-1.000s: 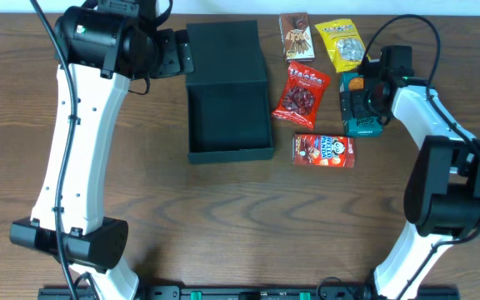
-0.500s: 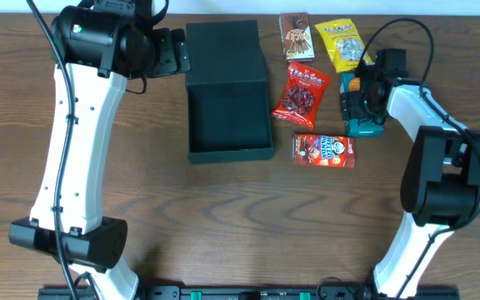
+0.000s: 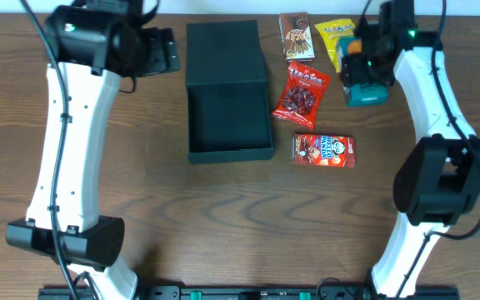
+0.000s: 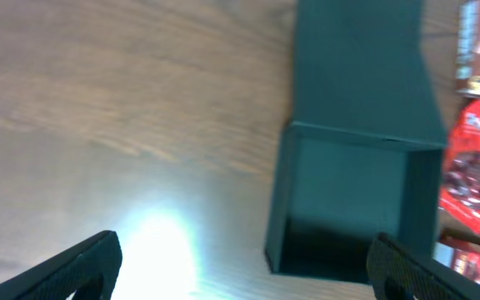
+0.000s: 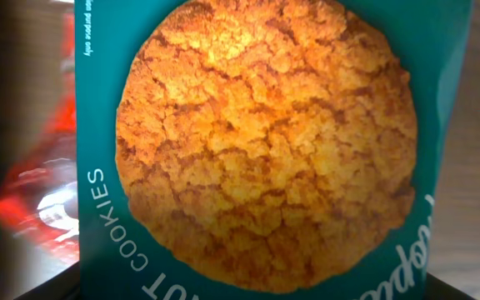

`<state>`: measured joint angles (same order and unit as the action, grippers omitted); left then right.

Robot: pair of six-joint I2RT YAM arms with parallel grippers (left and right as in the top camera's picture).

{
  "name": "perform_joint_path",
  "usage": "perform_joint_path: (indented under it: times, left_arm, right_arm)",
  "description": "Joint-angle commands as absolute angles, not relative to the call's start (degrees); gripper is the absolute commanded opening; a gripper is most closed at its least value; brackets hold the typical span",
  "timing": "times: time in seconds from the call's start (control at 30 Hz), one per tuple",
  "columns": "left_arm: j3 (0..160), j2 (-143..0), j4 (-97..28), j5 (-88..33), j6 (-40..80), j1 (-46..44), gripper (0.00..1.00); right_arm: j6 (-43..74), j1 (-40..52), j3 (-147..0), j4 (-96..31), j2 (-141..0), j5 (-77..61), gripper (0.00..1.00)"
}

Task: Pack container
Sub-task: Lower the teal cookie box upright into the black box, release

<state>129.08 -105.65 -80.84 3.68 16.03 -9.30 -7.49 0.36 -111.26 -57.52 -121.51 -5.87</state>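
My right claw [image 3: 362,68] is clamped on the teal cookie carton [image 5: 257,150], so I judge the step is carrying a snack. The container [image 3: 228,117] lies open on the surface [image 3: 223,217] (nothing inside yet), well apart. Next, bring the carton above it and lower. My left claw [image 3: 163,52] stands wide apart.

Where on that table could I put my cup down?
Bare wood: the near side in front of the container and red carton, and the strip between container and left arm. Crowded: far right, snack packets plus right gripper holding a cookie carton.
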Motion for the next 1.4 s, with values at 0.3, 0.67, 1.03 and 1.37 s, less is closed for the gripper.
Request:
perform_joint_path:
  times: [0.3, 0.67, 1.03, 1.37]
  left_arm:
    - [129.1, -105.6, -86.8, 3.5, 14.8, 7.8, 0.95]
    - [129.1, -105.6, -87.9, 2.7, 14.8, 10.9, 0.95]
    - [129.1, -105.6, -87.7, 2.7, 14.8, 10.9, 0.95]
    - [129.1, -105.6, -87.6, 1.2, 14.8, 10.9, 0.95]
  right_arm:
    - [3.4, 18.3, -120.8, -68.8, -121.5, -13.5, 0.72]
    - [25.3, 33.4, -118.0, -67.7, -124.6, -2.6, 0.71]
    - [34.4, 35.5, -118.0, -67.4, -133.0, 5.6, 0.70]
    - [34.4, 35.2, -118.0, -66.0, -137.4, 12.7, 0.88]
